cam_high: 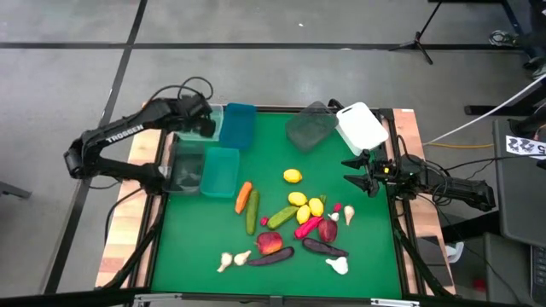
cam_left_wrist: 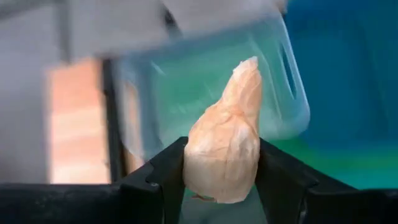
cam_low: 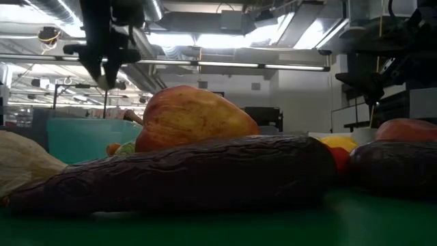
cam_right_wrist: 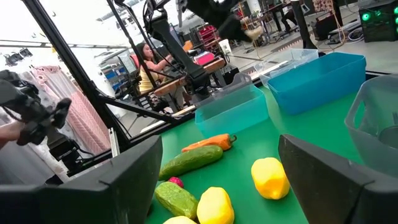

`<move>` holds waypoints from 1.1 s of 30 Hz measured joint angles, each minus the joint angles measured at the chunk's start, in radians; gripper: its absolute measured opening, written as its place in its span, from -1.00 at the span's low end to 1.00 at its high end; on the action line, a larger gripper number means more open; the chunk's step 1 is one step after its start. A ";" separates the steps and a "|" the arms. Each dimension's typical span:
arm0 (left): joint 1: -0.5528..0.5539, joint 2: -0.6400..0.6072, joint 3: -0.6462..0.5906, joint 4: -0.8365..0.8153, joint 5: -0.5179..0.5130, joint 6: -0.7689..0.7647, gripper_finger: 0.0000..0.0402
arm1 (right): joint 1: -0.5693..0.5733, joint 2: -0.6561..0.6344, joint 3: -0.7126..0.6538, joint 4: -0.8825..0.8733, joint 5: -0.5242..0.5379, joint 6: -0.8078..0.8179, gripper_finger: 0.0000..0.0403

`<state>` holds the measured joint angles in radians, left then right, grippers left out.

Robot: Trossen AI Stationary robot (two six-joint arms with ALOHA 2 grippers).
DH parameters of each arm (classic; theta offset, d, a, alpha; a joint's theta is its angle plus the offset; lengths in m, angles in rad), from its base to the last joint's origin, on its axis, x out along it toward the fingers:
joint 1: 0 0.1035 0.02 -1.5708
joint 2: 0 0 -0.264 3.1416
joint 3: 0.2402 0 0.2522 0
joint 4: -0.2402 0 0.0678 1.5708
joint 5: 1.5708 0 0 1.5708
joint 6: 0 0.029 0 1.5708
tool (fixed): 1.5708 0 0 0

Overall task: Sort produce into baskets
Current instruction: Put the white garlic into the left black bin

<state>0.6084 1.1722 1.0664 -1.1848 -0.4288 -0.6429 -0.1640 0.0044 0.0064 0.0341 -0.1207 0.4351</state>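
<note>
Garlic bulb [cam_left_wrist: 225,146]: closest to the left wrist camera, pinched between the left gripper [cam_high: 203,126] fingers.
Left gripper: closed partway on the bulb, at 10 o'clock over the clear green basket [cam_high: 207,122], likely to drop it there.
Produce pile [cam_high: 294,217]: unsorted on the green mat [cam_high: 273,149], 6 o'clock.
Right gripper [cam_high: 358,173]: 3 o'clock, fingers spread, empty, waiting.

Blurred clear green basket [cam_left_wrist: 211,81] behind garlic [cam_left_wrist: 224,143]
</note>
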 joint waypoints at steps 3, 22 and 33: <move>-0.027 0.001 -0.026 -0.048 0.134 0.000 -0.19 | 0.000 0.000 0.000 0.000 0.000 -0.004 0.58; -0.340 0.001 -0.144 -0.180 0.134 -0.362 -0.18 | 0.000 0.000 0.000 0.000 0.000 -0.069 0.58; -0.412 0.001 -0.144 -0.197 0.134 -0.356 0.25 | 0.000 0.000 0.000 0.000 -0.001 -0.074 0.58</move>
<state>0.1961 1.1728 0.9222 -1.3819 -0.2951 -0.9985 -0.1638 0.0040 0.0067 0.0345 -0.1219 0.3611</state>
